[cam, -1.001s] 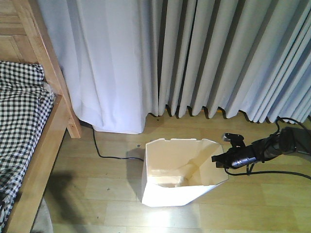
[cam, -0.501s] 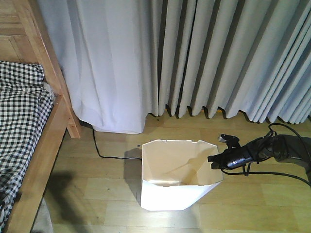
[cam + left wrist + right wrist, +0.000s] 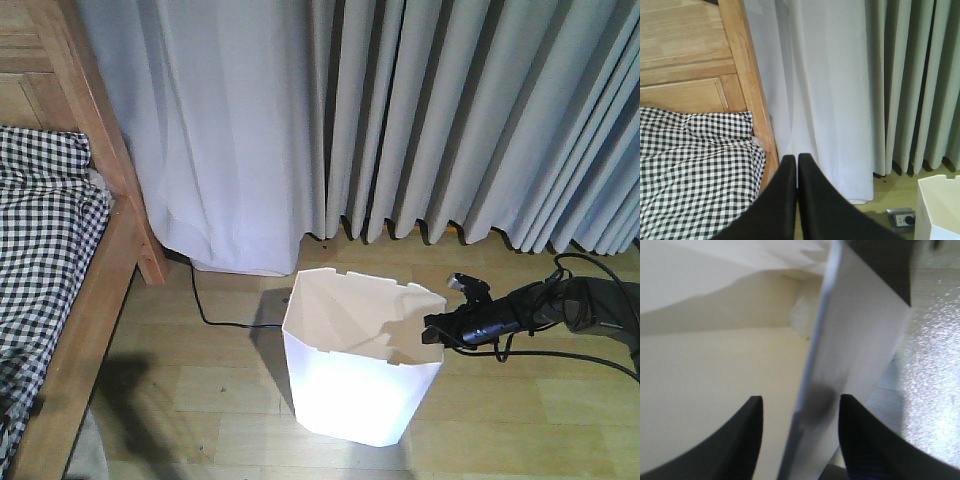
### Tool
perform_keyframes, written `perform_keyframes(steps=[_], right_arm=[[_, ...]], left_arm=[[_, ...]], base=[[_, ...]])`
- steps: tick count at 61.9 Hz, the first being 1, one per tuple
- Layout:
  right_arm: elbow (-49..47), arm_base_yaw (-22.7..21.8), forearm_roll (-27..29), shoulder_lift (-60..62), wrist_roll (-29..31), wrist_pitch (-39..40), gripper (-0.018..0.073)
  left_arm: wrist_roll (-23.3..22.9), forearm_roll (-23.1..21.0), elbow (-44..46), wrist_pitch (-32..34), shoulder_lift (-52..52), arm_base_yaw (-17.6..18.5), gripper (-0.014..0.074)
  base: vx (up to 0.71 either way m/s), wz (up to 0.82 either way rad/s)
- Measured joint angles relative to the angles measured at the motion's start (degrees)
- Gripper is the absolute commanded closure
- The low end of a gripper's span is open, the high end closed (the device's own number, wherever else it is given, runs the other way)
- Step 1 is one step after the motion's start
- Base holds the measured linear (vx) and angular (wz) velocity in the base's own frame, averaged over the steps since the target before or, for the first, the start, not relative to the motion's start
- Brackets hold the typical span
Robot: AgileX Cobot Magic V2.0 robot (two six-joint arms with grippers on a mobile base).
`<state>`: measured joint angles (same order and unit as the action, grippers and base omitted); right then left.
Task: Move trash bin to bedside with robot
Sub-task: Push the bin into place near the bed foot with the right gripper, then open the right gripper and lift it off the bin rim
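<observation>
Straddling the right-hand wall of the white, thin-walled plastic trash bin with the angular rim with the right tool at the end of the slim black arm. Keeping the jaws fairly wide in the right wrist view, one inside against the cream interior and one outside, with a gap showing on the inner side, so hooking the wall rather than visibly pinching it.

Nudging the bin leftward compared with a second ago, and setting it upright: showing less of the cream inside now and more of the white front face, with the rim slanting. Reaching further left with the arm than before as well.

Judging from this, making only modest headway. Leaving the bin on the wooden plank floor in front of the pale grey pleated curtain, well apart from the light wooden bed frame and its black-and-white checkered bedding at the left. Lying between them, a thin black cable on the floor.

Risking a topple if the pull goes on at rim height, given how light and thin the walls look; probably needing a lower or firmer hold.

Holding the left tool pressed together on nothing, aiming it at the bed post and curtain, with a corner of the bin just visible at the lower right of that view.
</observation>
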<state>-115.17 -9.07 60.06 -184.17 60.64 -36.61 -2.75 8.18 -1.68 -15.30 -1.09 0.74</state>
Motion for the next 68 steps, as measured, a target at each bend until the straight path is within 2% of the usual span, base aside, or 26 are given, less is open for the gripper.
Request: perform_keyframes(steps=[19,41,58,63,68], right_arm=[[0.0,-1.7,-0.1,1.3,-0.1,-3.1,0.0181],[0.0,-7.3,-1.4,3.9,-0.4,-12.8,0.0186],[0.0,-9.4,-1.6,3.8,-2.5,-18.6,0.0186],[0.0,-9.9,-3.8,4.3,-3.1,-17.9,0.0186],[0.1,-10.2,-8.8,5.7,-7.4,-15.4,0.0186]], left_arm=[[0.0,0.0,0.0,0.0,0.0,0.0,0.0602],[0.0,0.0,0.0,0.0,0.0,0.0,0.0602],[0.0,0.0,0.0,0.0,0.0,0.0,0.0602],[0.0,0.0,0.0,0.0,0.0,0.0,0.0602],[0.0,0.0,0.0,0.0,0.0,0.0,0.0602]], base=[[0.0,0.0],[0.0,0.0],[0.0,0.0],[0.0,0.0],[0.0,0.0]])
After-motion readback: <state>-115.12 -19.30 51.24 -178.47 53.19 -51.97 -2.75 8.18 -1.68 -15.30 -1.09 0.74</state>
